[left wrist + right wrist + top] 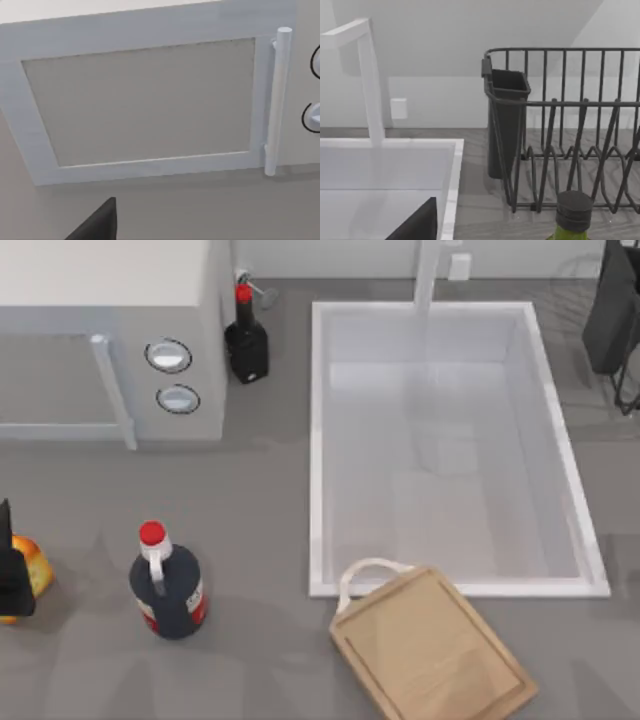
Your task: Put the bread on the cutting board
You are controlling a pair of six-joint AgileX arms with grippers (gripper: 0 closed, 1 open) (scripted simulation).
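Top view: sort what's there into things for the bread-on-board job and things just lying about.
For the job:
- bread, far left edge, under the left gripper
- cutting board, front of the sink

Lying about:
- red-capped dark bottle
- second dark bottle
- microwave
- sink
- dish rack

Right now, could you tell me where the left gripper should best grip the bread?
Probably across the bread's blocky sides, coming straight down. It lies low on the counter at the table's left edge, with the left gripper already over it and the bottle well clear to its right.
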